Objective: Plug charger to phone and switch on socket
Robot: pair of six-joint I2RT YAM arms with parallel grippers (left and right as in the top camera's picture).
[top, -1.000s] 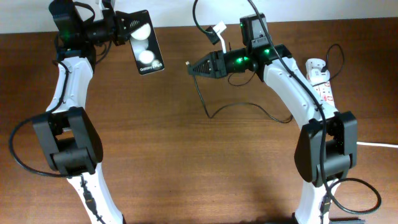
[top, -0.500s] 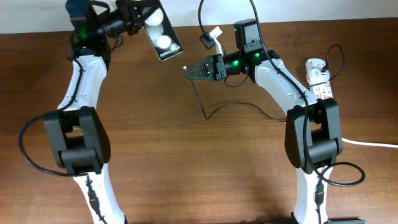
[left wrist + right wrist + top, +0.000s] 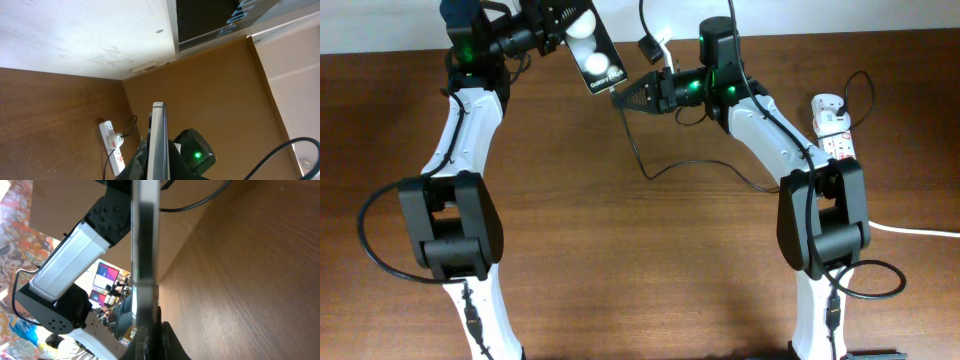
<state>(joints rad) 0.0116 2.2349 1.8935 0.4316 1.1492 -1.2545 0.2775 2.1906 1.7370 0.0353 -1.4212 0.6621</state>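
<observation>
In the overhead view my left gripper (image 3: 556,16) is shut on the top end of the phone (image 3: 590,48), a black slab with two white round patches, held in the air at the table's back. My right gripper (image 3: 625,97) is shut on the charger's plug tip (image 3: 616,95), which meets the phone's lower end; whether it is inserted cannot be told. The charger's thin black cable (image 3: 660,172) trails over the table to a white adapter (image 3: 830,104) in the socket (image 3: 840,145). The left wrist view shows the phone (image 3: 159,140) edge-on, as does the right wrist view (image 3: 145,240).
The socket strip (image 3: 113,150) lies at the table's right side, and its thick white cord (image 3: 925,232) runs off the right edge. Both arms meet over the table's back edge, near the white wall (image 3: 75,35). The brown tabletop (image 3: 640,270) fills the front.
My left gripper has carried the phone right and back, tilting it. My right gripper has moved left and back with the plug, which now touches the phone's lower end.
</observation>
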